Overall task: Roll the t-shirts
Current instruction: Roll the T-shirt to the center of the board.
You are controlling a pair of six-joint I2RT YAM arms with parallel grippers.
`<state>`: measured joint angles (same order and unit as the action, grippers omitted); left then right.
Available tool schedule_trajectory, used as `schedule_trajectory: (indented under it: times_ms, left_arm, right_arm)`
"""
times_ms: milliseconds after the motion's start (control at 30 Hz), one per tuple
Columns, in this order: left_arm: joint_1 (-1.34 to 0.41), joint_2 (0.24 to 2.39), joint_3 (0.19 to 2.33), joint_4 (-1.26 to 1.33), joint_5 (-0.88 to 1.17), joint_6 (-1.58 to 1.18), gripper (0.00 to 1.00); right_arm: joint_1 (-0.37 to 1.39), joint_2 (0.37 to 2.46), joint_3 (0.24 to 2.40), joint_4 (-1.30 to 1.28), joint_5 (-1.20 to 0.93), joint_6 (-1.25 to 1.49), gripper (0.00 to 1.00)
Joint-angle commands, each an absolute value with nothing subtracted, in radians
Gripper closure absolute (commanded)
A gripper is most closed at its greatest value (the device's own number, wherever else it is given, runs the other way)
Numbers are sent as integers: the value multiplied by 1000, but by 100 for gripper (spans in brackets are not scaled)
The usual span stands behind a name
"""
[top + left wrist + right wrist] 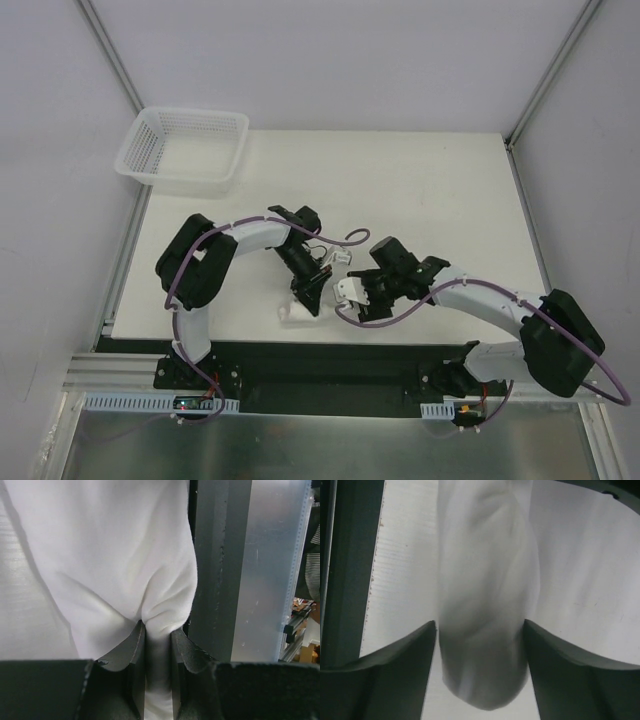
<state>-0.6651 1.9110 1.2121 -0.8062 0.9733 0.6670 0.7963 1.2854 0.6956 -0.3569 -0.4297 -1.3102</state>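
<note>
- The white table (450, 200) was seen from above, with both arms bent inward over its near edge.
- A white mesh basket (190, 178) was set at the far left corner of the table, well apart from both grippers.
- The t-shirt (110, 555) was bunched into a narrow roll on the table close to the near edge, stretched between the two grippers.
- The left gripper (157, 635) was clenched on a pinched fold of the t-shirt, with the cloth puckered just above the closed jaws.
- The right gripper (480, 630) was placed astride the roll's other end, with a finger against each flank. Whether the roll was being squeezed could not be told.
</note>
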Motion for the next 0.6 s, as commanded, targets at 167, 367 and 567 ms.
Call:
schedule_trajectory:
  times_ms: [167,367,567]
  left_arm:
    - [-615,1871,1152,-848,982,667,93]
    - [-558,1737,1062,-672,781,523,71]
    - [-468,1545,988,-624,678,416,61]
  right_arm:
    - [787,1396,802,-558,-528,-1353,72]
    - [744,1609,1015,-845,-594,-1362,87]
    - [715,1755,1187,-992,-626,-1368,87]
